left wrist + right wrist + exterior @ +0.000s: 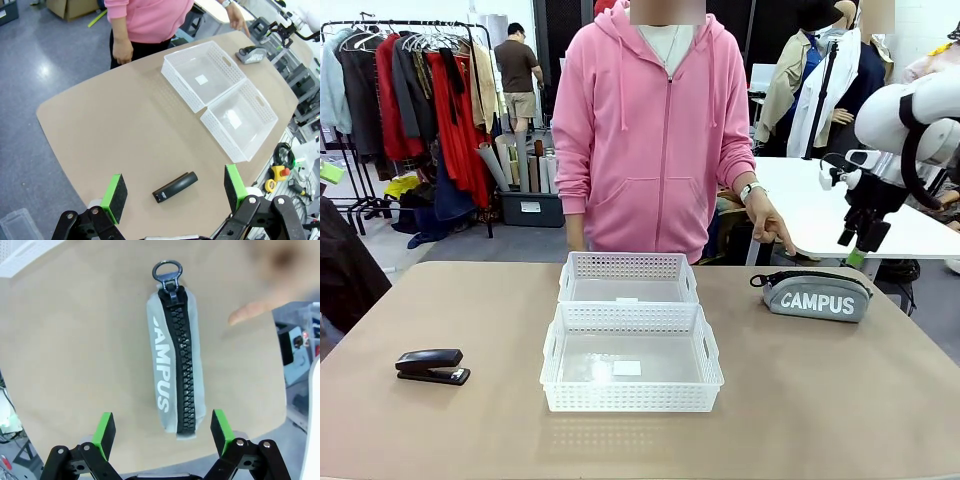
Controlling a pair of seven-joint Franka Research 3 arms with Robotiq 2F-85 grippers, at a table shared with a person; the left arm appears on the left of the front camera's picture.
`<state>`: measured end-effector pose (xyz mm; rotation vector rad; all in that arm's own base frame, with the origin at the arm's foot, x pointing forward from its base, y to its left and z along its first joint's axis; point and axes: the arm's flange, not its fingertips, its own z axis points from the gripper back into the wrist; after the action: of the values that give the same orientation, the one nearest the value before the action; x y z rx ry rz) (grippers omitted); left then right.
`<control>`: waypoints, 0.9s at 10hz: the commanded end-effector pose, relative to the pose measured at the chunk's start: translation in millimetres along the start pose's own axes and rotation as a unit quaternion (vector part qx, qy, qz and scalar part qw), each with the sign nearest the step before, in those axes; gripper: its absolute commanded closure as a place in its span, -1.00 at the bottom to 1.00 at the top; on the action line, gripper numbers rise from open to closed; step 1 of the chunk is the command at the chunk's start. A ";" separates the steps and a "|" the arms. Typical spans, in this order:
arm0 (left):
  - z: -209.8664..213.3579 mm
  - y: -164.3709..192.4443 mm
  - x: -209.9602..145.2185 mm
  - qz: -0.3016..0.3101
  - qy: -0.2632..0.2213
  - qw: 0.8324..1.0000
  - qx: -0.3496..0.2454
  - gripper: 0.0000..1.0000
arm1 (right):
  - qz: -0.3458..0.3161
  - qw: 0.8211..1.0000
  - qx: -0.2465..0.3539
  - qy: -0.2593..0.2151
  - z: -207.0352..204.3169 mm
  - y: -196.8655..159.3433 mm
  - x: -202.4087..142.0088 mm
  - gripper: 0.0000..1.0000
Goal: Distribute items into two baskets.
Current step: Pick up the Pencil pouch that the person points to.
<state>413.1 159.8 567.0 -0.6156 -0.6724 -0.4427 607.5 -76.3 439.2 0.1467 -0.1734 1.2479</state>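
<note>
Zipped grey CAMPUS pouch [176,357] lay below right fingers [105,432]; black stapler [175,186] below left fingers [116,196], larger basket [222,137] touching smaller basket [177,87] beyond.

Your front cam faces the person [650,150] across the table [820,400]; left wrist high over it, right wrist close above the pouch [175,355] all three share.

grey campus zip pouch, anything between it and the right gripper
Nothing visible does. The open right gripper hangs over the grey fabric CAMPUS zip pouch with only air between; the person's pointing finger is beside it.
</note>
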 end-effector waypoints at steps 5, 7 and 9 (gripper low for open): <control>0.7 -0.1 1.0 -0.001 -0.005 1.000 -0.001 -1.00 | 0.026 1.000 0.005 0.010 -44.6 -9.4 0.1 -1.00; 0.7 -0.1 1.0 -0.001 -0.005 1.000 -0.001 -1.00 | 0.026 0.999 0.013 0.014 -60.3 -15.1 -2.9 -1.00; 0.7 -0.1 1.0 -0.001 -0.005 1.000 -0.001 -1.00 | 0.028 0.999 0.019 0.012 -72.0 -19.3 -2.9 -1.00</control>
<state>413.1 159.9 567.0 -0.6156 -0.6723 -0.4426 624.9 -68.0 369.3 0.1789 -0.1288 1.2727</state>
